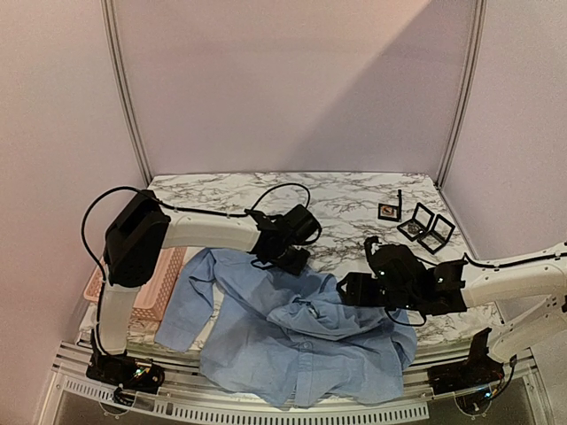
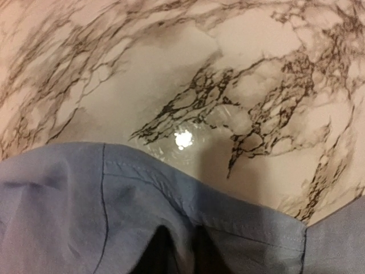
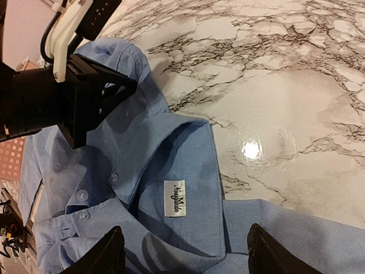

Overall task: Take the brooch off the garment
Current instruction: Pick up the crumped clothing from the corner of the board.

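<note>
The garment (image 1: 292,341), a light blue collared shirt, lies crumpled at the table's near edge. My left gripper (image 1: 285,258) sits at the shirt's far edge. In the left wrist view its two dark fingers (image 2: 154,254) stand close together, with a fold of the garment (image 2: 114,194) pinched between them. My right gripper (image 1: 356,289) hovers over the collar. Its fingers (image 3: 111,251) are spread wide on either side of the collar and its white label (image 3: 175,198), holding nothing. The left gripper (image 3: 122,85) also shows there at the upper left. The brooch is hidden.
A pink basket (image 1: 158,285) stands at the left, beside a sleeve. Small black boxes (image 1: 427,227) and another (image 1: 388,211) lie at the back right on the marble table (image 1: 354,190). Metal frame posts rise at both back corners.
</note>
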You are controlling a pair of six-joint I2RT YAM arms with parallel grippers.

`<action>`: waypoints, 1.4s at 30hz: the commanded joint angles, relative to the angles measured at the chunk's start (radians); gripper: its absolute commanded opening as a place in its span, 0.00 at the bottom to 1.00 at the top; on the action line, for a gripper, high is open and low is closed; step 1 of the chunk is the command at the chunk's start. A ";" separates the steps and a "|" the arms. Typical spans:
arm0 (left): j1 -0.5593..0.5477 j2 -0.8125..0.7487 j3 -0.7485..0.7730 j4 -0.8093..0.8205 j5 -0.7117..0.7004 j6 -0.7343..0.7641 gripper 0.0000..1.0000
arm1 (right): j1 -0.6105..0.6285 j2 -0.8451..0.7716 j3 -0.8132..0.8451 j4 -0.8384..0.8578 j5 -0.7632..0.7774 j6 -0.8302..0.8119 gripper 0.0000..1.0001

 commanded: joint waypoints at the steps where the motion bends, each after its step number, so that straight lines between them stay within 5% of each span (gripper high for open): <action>1: 0.019 -0.011 -0.063 0.024 0.019 -0.021 0.02 | -0.006 -0.027 -0.015 -0.007 0.037 0.008 0.72; 10: 0.101 -0.278 -0.245 0.284 0.008 -0.057 0.00 | -0.005 -0.005 0.005 -0.097 0.026 0.008 0.72; 25: 0.157 -0.510 -0.462 0.536 0.125 -0.098 0.00 | -0.027 -0.064 0.023 0.150 -0.150 -0.068 0.76; 38: 0.157 -0.551 -0.486 0.541 0.134 -0.094 0.00 | -0.100 0.163 0.117 0.177 -0.246 -0.133 0.45; 42: 0.158 -0.569 -0.491 0.536 0.129 -0.091 0.00 | -0.099 0.197 0.124 0.160 -0.244 -0.110 0.45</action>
